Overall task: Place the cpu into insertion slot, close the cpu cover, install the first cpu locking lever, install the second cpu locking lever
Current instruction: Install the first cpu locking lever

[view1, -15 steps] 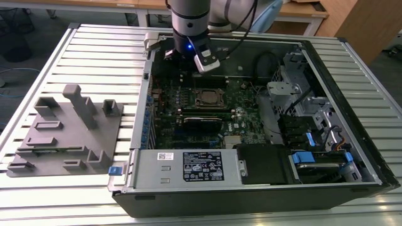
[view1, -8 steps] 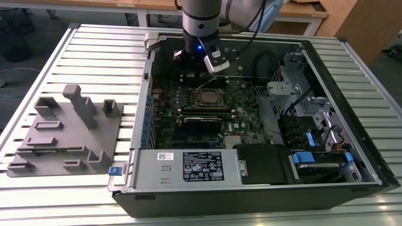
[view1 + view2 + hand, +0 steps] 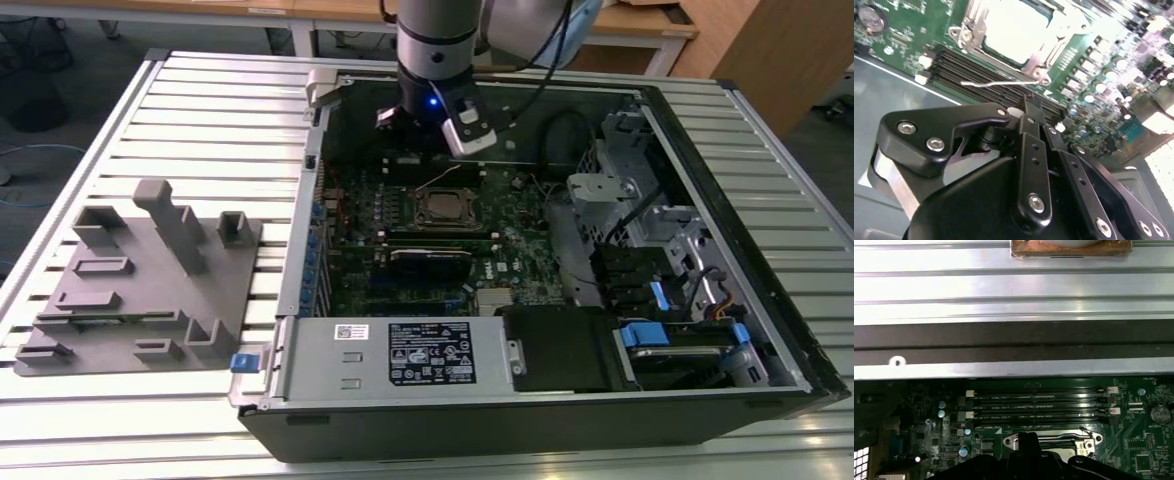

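End effector (image 3: 1028, 102) was clenched on nothing, tip just beside the first cpu locking lever (image 3: 996, 83), which looked unlatched. Past it, the cpu (image 3: 1014, 25) sat in the insertion slot (image 3: 960, 34), cpu cover (image 3: 1051, 47) down. I'd press that thin wire slowly, or it'll slip off.

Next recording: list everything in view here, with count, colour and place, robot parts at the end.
table: one, silver slatted, under everything
computer case: one, black, open, on the table
circuit board: one, green, inside the case
power-supply box: one, grey, inside the case
fixture block: one, grey, on the table, the exterior view's left
insertion slot: one, silvery rim, on the circuit board
cpu: one, pale silver, in the insertion slot
cpu cover: one, silvery frame, around the cpu face
locking lever: one, silvery wire, beside the slot
arm: one, grey, above the case
pincer: one, black, near the locking lever
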Tool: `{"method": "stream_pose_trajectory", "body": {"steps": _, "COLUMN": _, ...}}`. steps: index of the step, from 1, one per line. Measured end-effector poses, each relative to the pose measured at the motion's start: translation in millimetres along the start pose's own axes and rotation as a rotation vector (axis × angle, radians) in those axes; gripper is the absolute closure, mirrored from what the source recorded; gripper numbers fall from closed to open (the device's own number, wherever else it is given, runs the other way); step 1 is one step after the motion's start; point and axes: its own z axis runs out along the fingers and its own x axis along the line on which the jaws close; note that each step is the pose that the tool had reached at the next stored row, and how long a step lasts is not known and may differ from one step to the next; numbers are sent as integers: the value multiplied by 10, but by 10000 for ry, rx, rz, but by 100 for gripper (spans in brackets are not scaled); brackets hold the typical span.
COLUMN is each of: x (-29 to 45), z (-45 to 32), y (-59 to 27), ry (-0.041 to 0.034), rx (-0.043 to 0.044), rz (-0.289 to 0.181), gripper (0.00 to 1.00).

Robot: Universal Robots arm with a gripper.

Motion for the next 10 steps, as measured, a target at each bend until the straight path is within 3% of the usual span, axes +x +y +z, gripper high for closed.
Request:
{"method": "stream_pose_trajectory", "body": {"steps": 5, "x": -123, "z": 29, "y": 10, "ry": 0, "rx": 0, "rz": -1, "gripper": 89}}
{"method": "stream_pose_trajectory", "body": {"steps": 10, "x": -176, "z": 61, "y": 35, "ry": 0, "rx": 0, "rz": -1, "gripper": 89}}
